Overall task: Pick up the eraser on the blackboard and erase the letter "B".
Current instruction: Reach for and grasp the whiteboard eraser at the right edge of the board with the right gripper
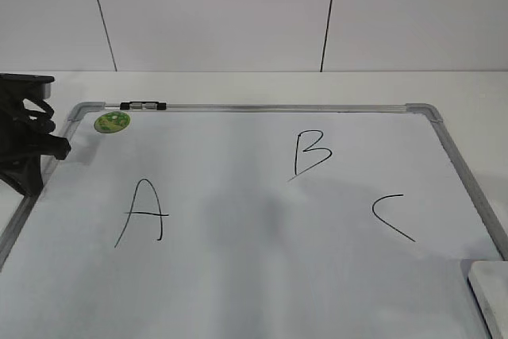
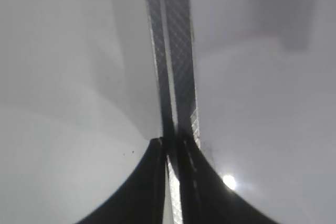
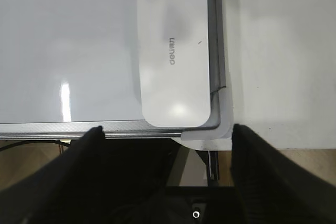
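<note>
Blackboard [image 1: 238, 275]: white dry-erase board in a rounded silver-grey frame, lying flat on the white bench [image 1: 262, 85]
Writing on board: black hand-drawn A [image 1: 141, 212] at left, letter "B" [image 1: 310, 153] upper middle, whole and unsmudged, with a slanting tail at its lower left, angular C [image 1: 391, 217] at right
Sticker [image 1: 112, 122]: round, green, in the far left corner; its print is too small to read
Eraser [image 3: 173, 51]: white rounded block lying flat in the board's near right corner, against the right frame rail, well apart from the B; grey print on top reads roughly "deli", blurred
Left pincer [image 2: 173, 77]: fingers pressed together, nothing between them, beside the board's left edge
Right pincer [image 3: 168, 140]: dark fingers spread wide, above the board's corner near the eraser, not touching it
</note>
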Robot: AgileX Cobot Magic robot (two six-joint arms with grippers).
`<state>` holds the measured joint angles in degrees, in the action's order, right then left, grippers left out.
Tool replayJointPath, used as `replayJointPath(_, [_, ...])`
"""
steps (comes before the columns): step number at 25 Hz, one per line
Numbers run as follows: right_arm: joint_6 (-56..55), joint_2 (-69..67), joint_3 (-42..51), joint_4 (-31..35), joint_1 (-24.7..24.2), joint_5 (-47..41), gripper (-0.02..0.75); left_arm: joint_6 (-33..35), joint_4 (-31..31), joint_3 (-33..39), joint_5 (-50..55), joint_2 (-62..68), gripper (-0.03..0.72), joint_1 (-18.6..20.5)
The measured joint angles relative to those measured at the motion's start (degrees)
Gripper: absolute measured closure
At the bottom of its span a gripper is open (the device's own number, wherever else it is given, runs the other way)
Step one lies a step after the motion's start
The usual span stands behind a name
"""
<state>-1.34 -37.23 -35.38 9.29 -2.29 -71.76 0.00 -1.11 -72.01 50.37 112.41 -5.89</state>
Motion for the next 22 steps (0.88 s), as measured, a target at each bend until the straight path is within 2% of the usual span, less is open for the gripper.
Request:
replayJointPath(8, [-0.8, -1.9, 0.0, 0.0, 0.0, 0.0, 0.16, 0.0, -0.1, 0.0, 0.0, 0.0, 0.663, 0.0])
replayJointPath(12, [-1.0, -6.3, 0.0, 0.2, 0.0, 0.2, 0.087, 0.0, -0.1, 0.0, 0.1, 0.0, 0.664, 0.0])
replayJointPath(22, [2.9, -19.5, 0.0, 3.5, 0.0, 10.5, 0.068, 0.0, -0.1, -0.1, 0.1, 0.0, 0.664, 0.0])
